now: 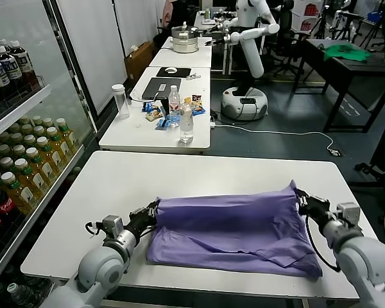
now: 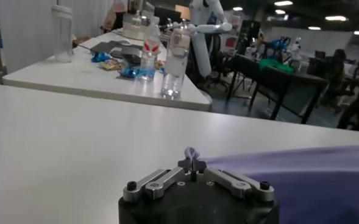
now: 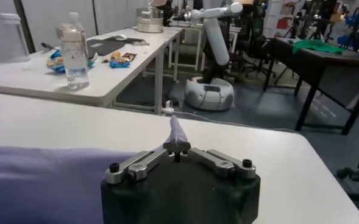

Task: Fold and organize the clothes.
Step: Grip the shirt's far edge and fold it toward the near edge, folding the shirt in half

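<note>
My workspace is brightly and evenly lit from overhead; ceiling lamps [image 2: 283,3] show as small white patches far back in my left wrist view. The white surface [image 1: 179,173] reflects a soft sheen without hard glare, and the T-shirt [image 1: 231,224] casts only a faint shadow along its near edge. In both wrist views my own gripper housings sit dark and slightly soft, and the distant room blurs.

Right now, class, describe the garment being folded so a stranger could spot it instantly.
On the near white table, between the left gripper and right gripper, lies the lavender T-shirt. Both grippers pinch its far corners. It is the only cloth on that table.
</note>
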Motion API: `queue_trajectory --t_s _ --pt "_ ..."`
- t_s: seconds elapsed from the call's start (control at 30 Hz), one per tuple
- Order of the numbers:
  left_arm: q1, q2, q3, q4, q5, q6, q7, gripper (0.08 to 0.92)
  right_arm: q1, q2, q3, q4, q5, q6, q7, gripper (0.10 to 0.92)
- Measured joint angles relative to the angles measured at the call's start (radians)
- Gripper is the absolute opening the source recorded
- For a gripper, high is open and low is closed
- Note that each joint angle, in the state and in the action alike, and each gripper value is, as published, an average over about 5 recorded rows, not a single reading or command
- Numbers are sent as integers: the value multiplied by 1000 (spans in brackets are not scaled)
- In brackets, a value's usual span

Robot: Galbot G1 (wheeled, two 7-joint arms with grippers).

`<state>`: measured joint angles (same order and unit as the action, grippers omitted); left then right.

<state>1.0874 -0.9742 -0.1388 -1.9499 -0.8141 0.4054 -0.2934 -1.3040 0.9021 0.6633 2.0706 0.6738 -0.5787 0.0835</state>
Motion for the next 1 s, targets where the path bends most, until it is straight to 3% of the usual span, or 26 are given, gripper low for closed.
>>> queue_trajectory --t_s 0.43,1.0 --pt "57 15 7 -14 52 43 13 112 -169 52 73 88 -53 0 6 136" --pt "146 -57 -10 -82 216 18 -56 587 -206 100 38 105 -170 1 3 620"
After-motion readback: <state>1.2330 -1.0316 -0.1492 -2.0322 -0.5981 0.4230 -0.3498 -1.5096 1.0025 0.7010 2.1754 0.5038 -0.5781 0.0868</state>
